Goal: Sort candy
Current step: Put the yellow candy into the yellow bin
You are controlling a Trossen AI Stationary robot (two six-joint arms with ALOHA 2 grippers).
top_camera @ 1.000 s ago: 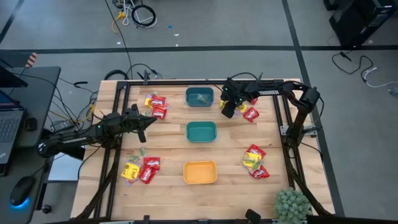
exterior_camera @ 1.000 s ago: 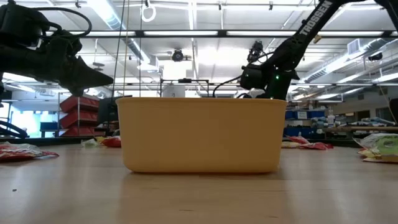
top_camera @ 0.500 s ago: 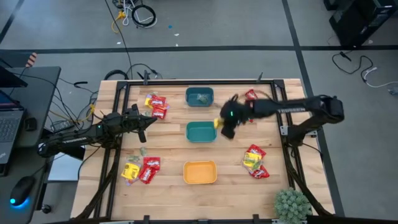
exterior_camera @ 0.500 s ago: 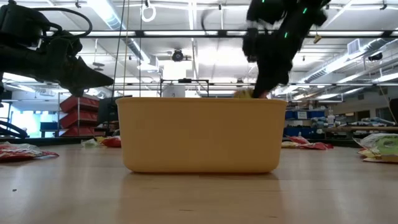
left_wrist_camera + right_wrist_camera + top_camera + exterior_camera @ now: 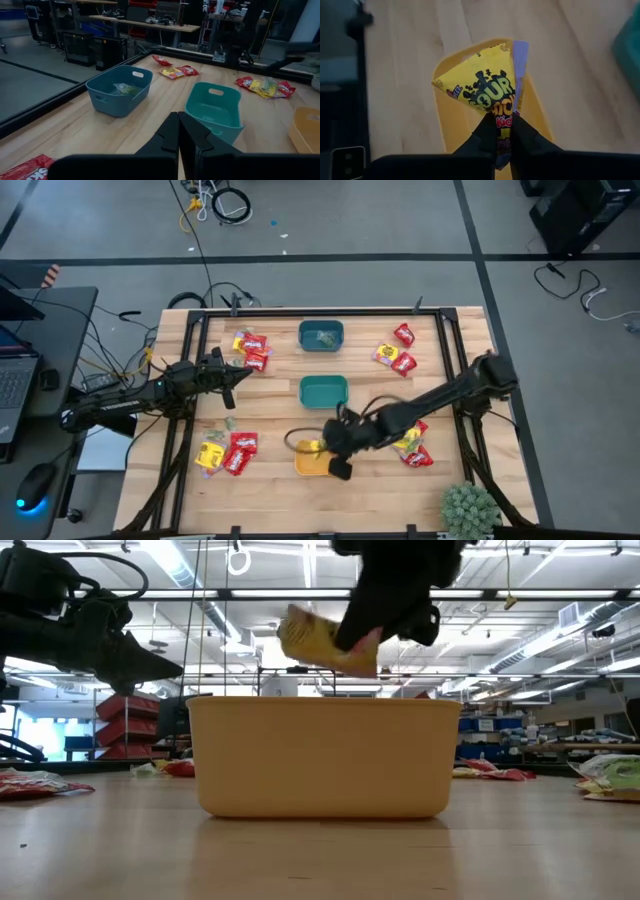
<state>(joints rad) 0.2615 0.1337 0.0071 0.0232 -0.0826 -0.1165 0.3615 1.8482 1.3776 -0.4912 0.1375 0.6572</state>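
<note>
The right gripper point(image 5: 502, 131) pinches a yellow candy packet point(image 5: 487, 92) by its crimped end above the orange bin point(image 5: 310, 465), near the table's front edge. Light and floppy, it likely holds best there. The left gripper point(image 5: 178, 131) waits, fingers together.

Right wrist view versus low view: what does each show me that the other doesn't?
Only the right wrist view shows the yellow candy packet's printed face, pinched in the right gripper, and the orange bin's inside directly beneath. Only the low view shows the packet held clear above the bin's rim, plus the waiting left arm. Both show packet over bin.
</note>
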